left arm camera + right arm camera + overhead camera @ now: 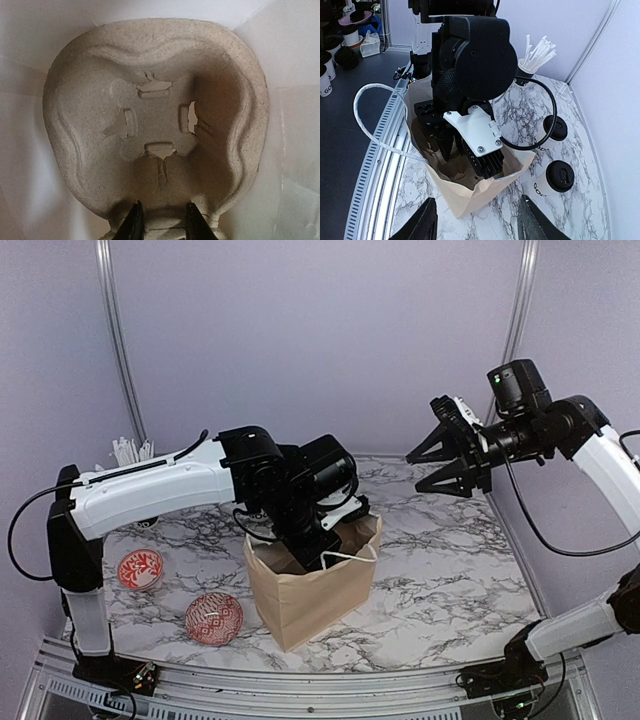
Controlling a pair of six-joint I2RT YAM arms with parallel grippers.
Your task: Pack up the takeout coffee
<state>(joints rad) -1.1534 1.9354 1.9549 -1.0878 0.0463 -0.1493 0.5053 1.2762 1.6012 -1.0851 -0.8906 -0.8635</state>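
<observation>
We start with the bench (440, 570), which carries the bag (310, 595). The bag stands upright with its mouth open so that things can go in from above. It lies below and well ahead of the right gripper (415, 471), and the left arm reaches down into it.

The left gripper (164, 227) is hidden by the bag in the top view. Its wrist view shows the carrier (155, 120) straight ahead of it, well down inside the bag between the white inner walls. Whether it rests on the bottom we cannot tell. The gripper pinches the carrier's middle bridge between narrowly set fingers. We take that hold on the middle as a way to keep both cup wells free and the tray level as it goes down.

The right gripper is spread and holds nothing. It hangs high and clear of the bag, and we judge it is leaving the mouth free for the left arm.

The two cups (559, 176) stand lidded on the bench, just beside the bag, not yet packed. We expect they wait there until the carrier is seated.

The bowls (140, 569) sit well apart from both grippers and have no part in this.
</observation>
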